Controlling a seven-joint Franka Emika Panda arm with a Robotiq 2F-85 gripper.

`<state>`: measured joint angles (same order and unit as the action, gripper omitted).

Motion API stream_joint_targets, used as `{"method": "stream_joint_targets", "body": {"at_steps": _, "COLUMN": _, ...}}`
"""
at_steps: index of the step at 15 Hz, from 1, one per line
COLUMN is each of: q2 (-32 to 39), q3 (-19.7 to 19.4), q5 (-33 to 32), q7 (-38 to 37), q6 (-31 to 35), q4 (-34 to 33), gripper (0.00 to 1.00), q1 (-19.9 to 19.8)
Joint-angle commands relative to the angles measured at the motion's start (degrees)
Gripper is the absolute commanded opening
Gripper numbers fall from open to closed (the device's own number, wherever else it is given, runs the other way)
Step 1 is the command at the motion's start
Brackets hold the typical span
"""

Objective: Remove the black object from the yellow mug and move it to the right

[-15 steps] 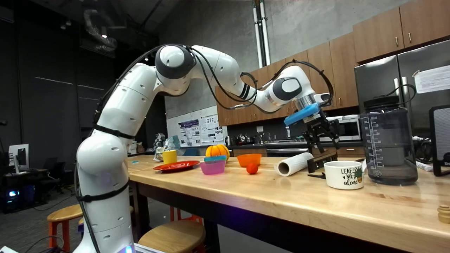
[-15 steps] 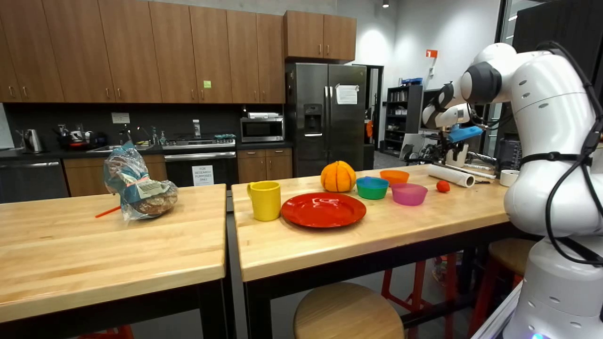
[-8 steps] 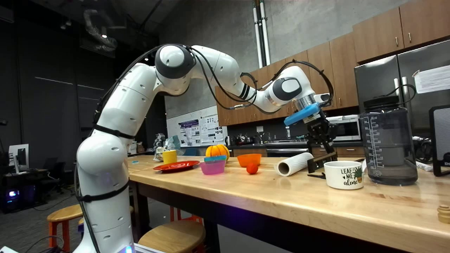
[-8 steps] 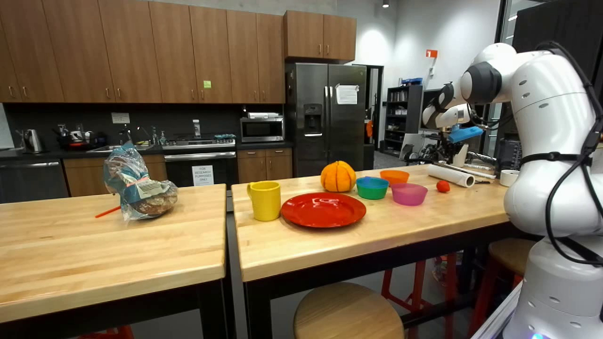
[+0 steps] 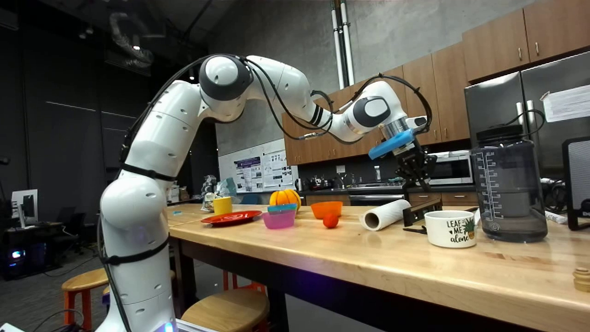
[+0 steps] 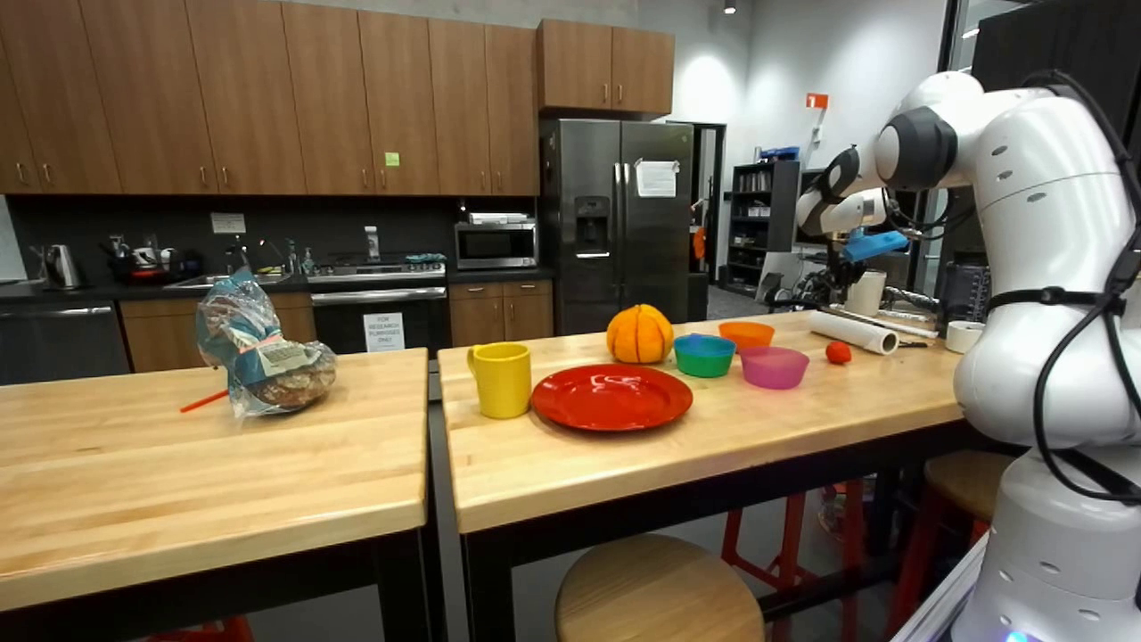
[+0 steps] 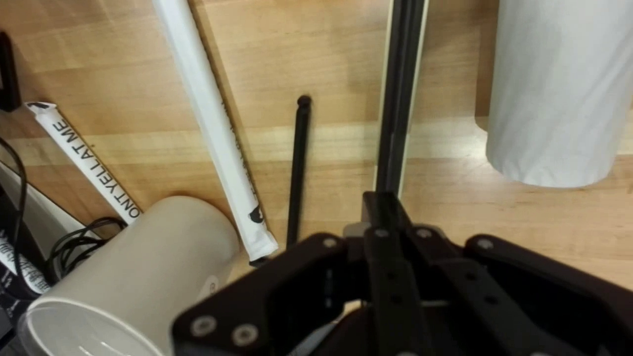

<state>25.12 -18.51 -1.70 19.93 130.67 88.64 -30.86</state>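
The yellow mug (image 6: 501,382) stands upright at the far end of the table from my arm, beside the red plate. Nothing black shows at its rim; its bottom inside is hidden. Low over the opposite end, my gripper (image 5: 424,187) is shut, fingertips together and apparently empty. Just below it a long black bar (image 5: 421,211) stands on edge; in the wrist view this bar (image 7: 401,99) runs up from behind the fingertips (image 7: 382,202). A thin black rod (image 7: 298,163) lies to its left there. Which of these is the black object I cannot tell.
A white paper roll (image 5: 386,215) lies beside the bar. A lettered white mug (image 5: 451,233) and a large bottle (image 5: 509,193) stand close by. White wrapped sticks (image 7: 212,123) and a beige cylinder (image 7: 143,267) lie around. Toward the yellow mug sit bowls, a pumpkin and the red plate (image 6: 612,401).
My gripper's fingers have come together from open just above the bar. Since then the arm has lifted and drawn back slightly, while the bar has stayed in place.
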Motion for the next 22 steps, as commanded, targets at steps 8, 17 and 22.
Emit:
{"method": "stream_joint_targets", "body": {"at_steps": 8, "q2": -1.29, "q3": 1.94, "q5": 1.85, "q7": 2.25, "q6": -0.75, "q4": 4.71, "gripper": 0.0, "q1": -0.56}}
{"method": "stream_joint_targets", "body": {"at_steps": 17, "q2": -2.85, "q3": -0.96, "q5": -0.6, "q7": 1.03, "q6": -0.87, "q4": 6.27, "gripper": 0.0, "q1": -0.67}}
{"method": "stream_joint_targets", "body": {"at_steps": 22, "q2": -3.7, "q3": -1.68, "q5": 0.02, "q7": 1.39, "q6": -0.39, "q4": 8.23, "gripper": 0.0, "q1": -1.5}}
